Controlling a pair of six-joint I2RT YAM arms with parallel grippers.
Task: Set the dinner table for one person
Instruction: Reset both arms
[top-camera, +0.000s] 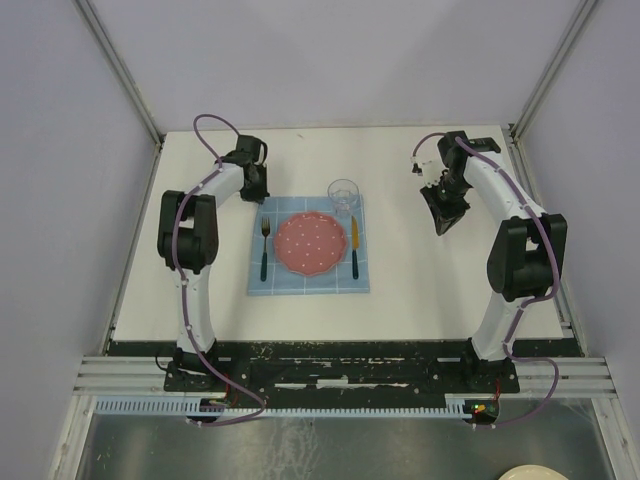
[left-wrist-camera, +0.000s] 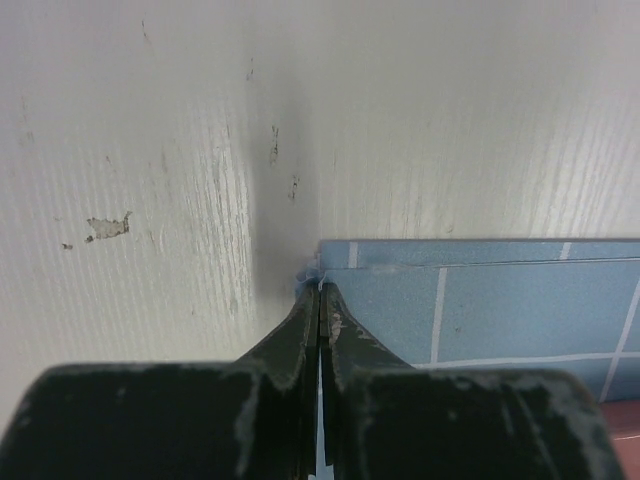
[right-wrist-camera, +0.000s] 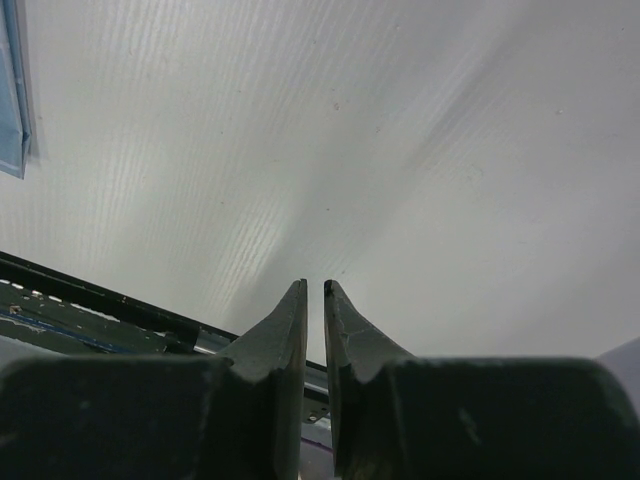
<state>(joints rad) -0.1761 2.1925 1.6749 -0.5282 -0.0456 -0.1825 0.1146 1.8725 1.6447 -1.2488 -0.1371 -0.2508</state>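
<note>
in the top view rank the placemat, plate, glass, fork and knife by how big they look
1. blue placemat
2. pink plate
3. fork and knife: about equal in length, so not ranked apart
4. glass: wider than either, but shorter across than they are long

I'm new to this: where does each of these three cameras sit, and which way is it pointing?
Top external: fixed above and behind the arm bases, looking down over the dinner table; left arm and right arm show whole, down to left gripper and right gripper.
Left wrist: on the left arm, looking down past its closed fingers at the placemat corner.
Right wrist: on the right arm, looking past its near-closed fingers across bare tabletop to the black rail.
Shared: the blue placemat appears in all three.
</note>
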